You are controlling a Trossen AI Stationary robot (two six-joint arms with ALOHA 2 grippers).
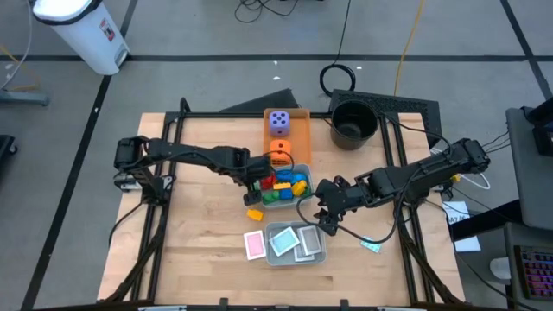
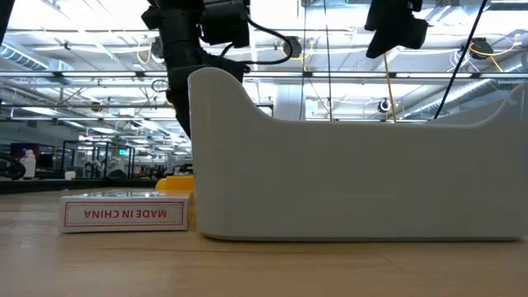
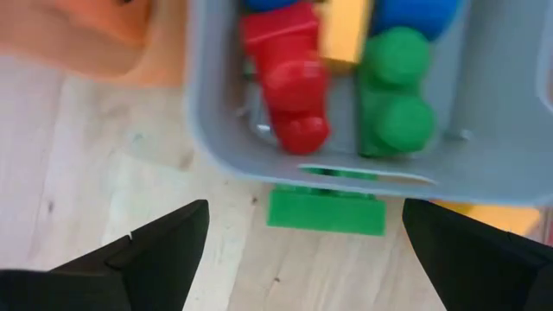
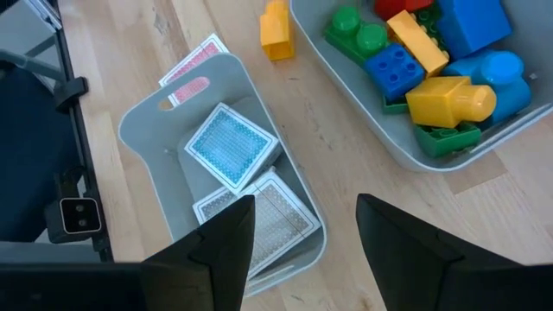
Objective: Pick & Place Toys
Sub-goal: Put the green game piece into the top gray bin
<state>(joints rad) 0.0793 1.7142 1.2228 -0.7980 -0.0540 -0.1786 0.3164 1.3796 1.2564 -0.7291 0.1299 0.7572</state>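
My left gripper is open and empty at the left side of a grey tray that holds red, green, blue and yellow bricks. A green brick lies flat on the table against that tray's outer wall, ahead of and between the fingers. My right gripper is open and empty above the table, between the brick tray and a second grey tray that holds a teal card and white cards. A yellow brick and a pink card lie on the table.
A flat orange tray at the far side holds a purple die and an orange die. A black pot stands at the far right. A teal card lies on the table at the near right.
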